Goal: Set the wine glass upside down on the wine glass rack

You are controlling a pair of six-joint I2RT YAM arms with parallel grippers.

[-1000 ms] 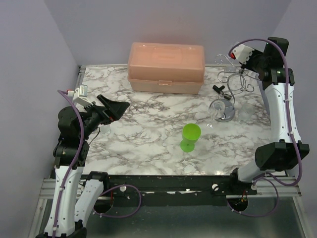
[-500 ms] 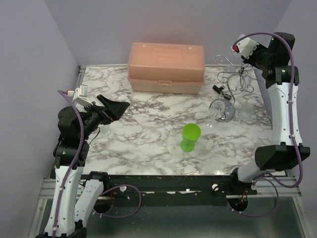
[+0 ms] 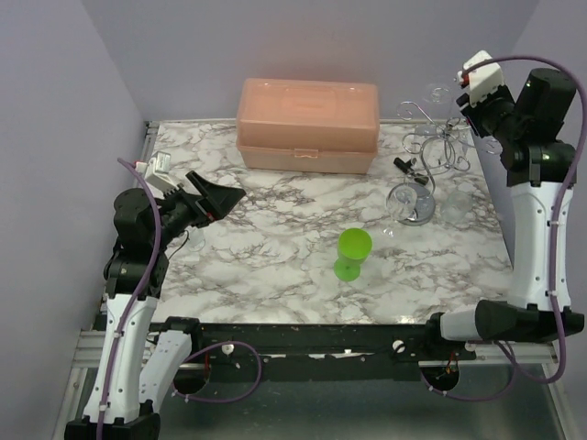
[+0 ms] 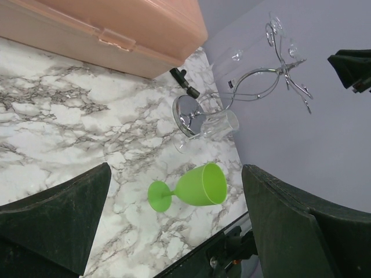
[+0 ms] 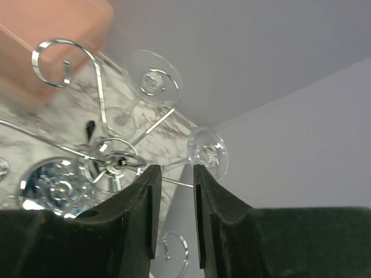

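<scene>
The wine glass rack [image 3: 431,151] stands at the back right on its shiny round base [image 3: 411,203]. In the right wrist view two clear wine glasses hang upside down from the rack [image 5: 110,165]. One glass's foot [image 5: 207,153] lies just beyond my right fingertips. My right gripper [image 5: 175,169] is open by a narrow gap, with nothing between the pads. It hovers high beside the rack [image 3: 470,99]. A green wine glass [image 3: 352,253] stands upright mid-table. My left gripper [image 3: 220,197] is wide open and empty at the left, looking toward the green glass [image 4: 192,187] and the rack [image 4: 255,81].
A peach plastic box [image 3: 307,124] lies along the back wall. A small black object [image 3: 408,165] lies beside the rack's base. The purple side wall stands close behind the rack on the right.
My right gripper has risen and drawn back to the right, away from the rack, with its jaws a little wider. The clear glass stays hanging. The left arm has barely shifted.
</scene>
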